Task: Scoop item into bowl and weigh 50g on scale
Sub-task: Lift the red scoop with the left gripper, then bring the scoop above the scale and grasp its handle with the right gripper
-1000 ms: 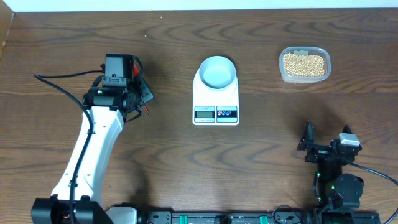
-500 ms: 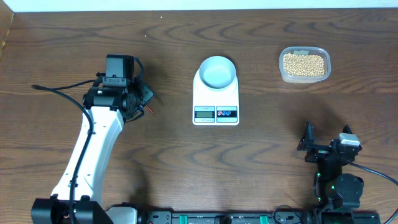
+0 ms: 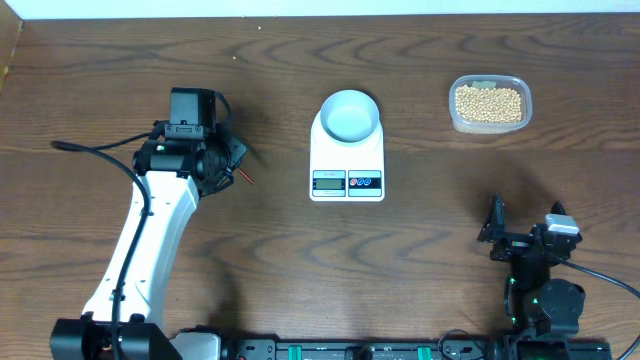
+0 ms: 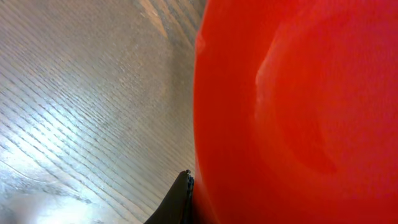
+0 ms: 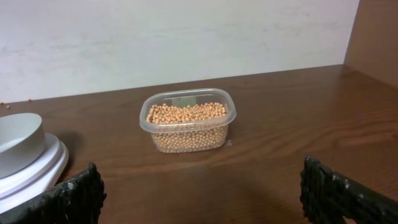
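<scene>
Beans (image 3: 489,104) are nearly all in the clear plastic tub (image 3: 451,105) at the far right of the counter (image 3: 420,260). In the right wrist cam you can see they fill it nearly to the rim, tan-yellow and loose, w/ a pale patch on the tub's far wall. Tub is a rounded rectangle w/ its long axis running left-right. It stands flat and upright, top open.

Bowl (image 3: 349,115) sits on the far end of the scale (image 3: 347,158), approx mid-counter, w/ the tub well apart on its right. Bowl's inside shows only plain pale blue-white. Scale's long axis runs near-far, w/ the display and two round buttons on the near edge. Digits are too small to read.

Your left hand (image 3: 236,163) is on the left side, well apart from the scale and pointing roughly right. It's pressed together, pinching a red-orange piece (image 4: 298,112) that fills the right half of the left wrist cam, too close to tell its shape. From overhead only a thin red sliver of it pokes out toward the near right.

Your right hand (image 5: 200,171) is at the near right, spread wide and holding nothing. It faces the tub w/ a dark finger at each lower corner of its cam, well apart from the tub.
</scene>
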### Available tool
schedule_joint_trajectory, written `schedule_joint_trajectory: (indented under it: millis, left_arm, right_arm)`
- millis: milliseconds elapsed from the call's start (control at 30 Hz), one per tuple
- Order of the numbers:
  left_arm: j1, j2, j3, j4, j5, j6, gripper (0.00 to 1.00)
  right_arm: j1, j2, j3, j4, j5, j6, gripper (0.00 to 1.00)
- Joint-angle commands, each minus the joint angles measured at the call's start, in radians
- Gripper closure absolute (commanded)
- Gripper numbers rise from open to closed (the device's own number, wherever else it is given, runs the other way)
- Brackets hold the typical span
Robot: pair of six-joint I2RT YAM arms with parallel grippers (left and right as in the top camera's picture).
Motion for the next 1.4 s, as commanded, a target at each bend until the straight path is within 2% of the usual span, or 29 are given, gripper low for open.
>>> schedule_joint_trajectory:
  millis: [0,167,433,800,833,967,1067,1133,1367]
  left_arm:
    - [-0.001,-0.008,0.019,-0.005,0.021,-0.032,0.93]
    - [-0.001,-0.008,0.019,-0.005,0.021,-0.045,0.93]
    - [-0.002,-0.008,0.019,-0.005,0.026,-0.240,0.93]
    - [-0.051,-0.008,0.020,-0.002,0.092,-0.349,0.93]
    - [-0.060,-0.008,0.020,-0.001,0.093,-0.357,0.93]
    - [-0.081,-0.004,0.043,-0.001,0.108,-0.375,0.93]
    - [-0.084,0.016,0.097,-0.003,0.160,-0.378,0.93]
    - [-0.085,0.040,0.141,-0.013,0.201,-0.377,0.93]
    - [-0.122,0.153,0.300,-0.116,0.223,-0.373,0.93]
  right_arm:
    - [0.009,-0.007,-0.002,-0.004,0.002,0.009,0.01]
    - [0.009,-0.007,-0.002,-0.004,0.002,0.008,0.01]
    - [0.009,-0.007,-0.002,-0.004,0.002,0.008,0.01]
    - [0.009,-0.007,-0.002,0.005,-0.032,0.024,0.01]
    - [0.009,-0.007,-0.002,0.016,-0.055,0.063,0.01]
    - [0.009,-0.007,-0.002,0.045,-0.150,0.397,0.01]
    - [0.009,-0.007,-0.002,0.011,-0.193,0.661,0.01]
    - [0.009,-0.007,-0.002,-0.001,-0.208,0.782,0.01]
    - [0.009,-0.007,-0.002,0.018,-0.254,0.857,0.01]
